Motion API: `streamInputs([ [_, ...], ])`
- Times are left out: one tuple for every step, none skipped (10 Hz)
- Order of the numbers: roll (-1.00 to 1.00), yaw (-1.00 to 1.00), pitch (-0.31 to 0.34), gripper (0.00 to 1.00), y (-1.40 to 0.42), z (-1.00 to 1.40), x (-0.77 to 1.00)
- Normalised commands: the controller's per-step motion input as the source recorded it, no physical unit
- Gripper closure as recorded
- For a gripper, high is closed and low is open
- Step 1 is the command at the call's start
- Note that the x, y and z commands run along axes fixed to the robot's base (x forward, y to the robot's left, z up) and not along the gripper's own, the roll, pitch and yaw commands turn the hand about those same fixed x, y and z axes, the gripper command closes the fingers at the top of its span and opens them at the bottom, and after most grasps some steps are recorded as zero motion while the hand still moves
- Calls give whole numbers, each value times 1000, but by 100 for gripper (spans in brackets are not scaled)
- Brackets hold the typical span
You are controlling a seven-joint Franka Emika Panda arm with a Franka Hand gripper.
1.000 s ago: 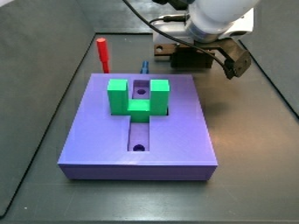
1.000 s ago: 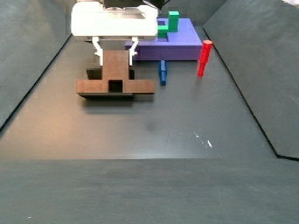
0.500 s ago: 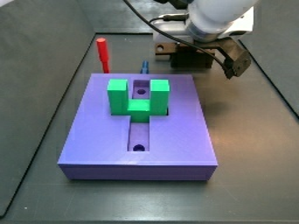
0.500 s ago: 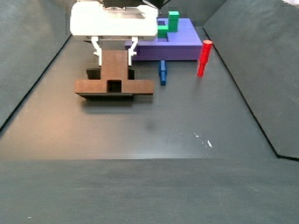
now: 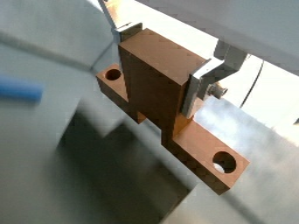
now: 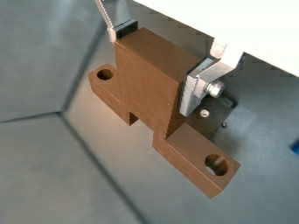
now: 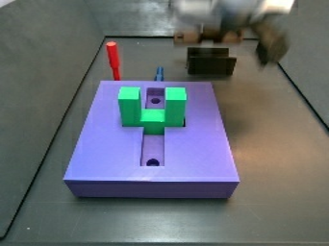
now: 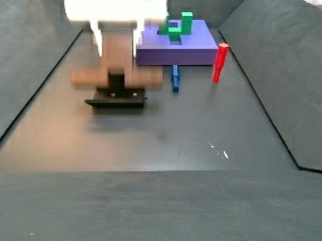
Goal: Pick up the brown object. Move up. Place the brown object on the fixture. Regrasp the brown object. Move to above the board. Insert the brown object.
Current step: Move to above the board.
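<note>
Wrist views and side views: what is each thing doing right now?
gripper: shut on the brown object, above the fixture.
brown object: gripped between the fingers.
fixture: standing on the floor.
board: lying flat, green block on it.
red peg: upright.
blue piece: lying beside the board.

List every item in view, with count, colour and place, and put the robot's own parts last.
Brown object: 1, brown, between the gripper's fingers in both wrist views.
Fixture: 1, dark, on the floor beside the board.
Board: 1, lavender-purple, on the floor.
Green block: 1, green, U-shaped, on the board.
Red peg: 1, red, upright beside the board.
Blue piece: 1, blue, on the floor near the red peg.
Gripper: 1, silver fingers, blurred above the fixture in both side views.
</note>
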Motion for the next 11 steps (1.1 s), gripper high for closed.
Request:
streamInputs([
  [-52, 30, 7, 100, -10, 1400, -40],
  [-28, 28, 23, 100, -15, 1400, -30],
  [-6, 8, 36, 100, -42, 1400, -20],
  [-3, 7, 37, 100, -38, 1400, -15],
  [-3, 7, 53, 100, -29, 838, 14],
  [4, 12, 74, 100, -29, 415, 38],
  [-1, 18, 92, 100, -21, 256, 42],
  [-5, 22, 97, 100, -23, 202, 37],
  [-1000, -108, 86, 100, -1400, 268, -839],
  [-1000, -106, 76, 100, -1400, 270, -856],
  [-1000, -95, 63, 100, -1400, 285, -916],
])
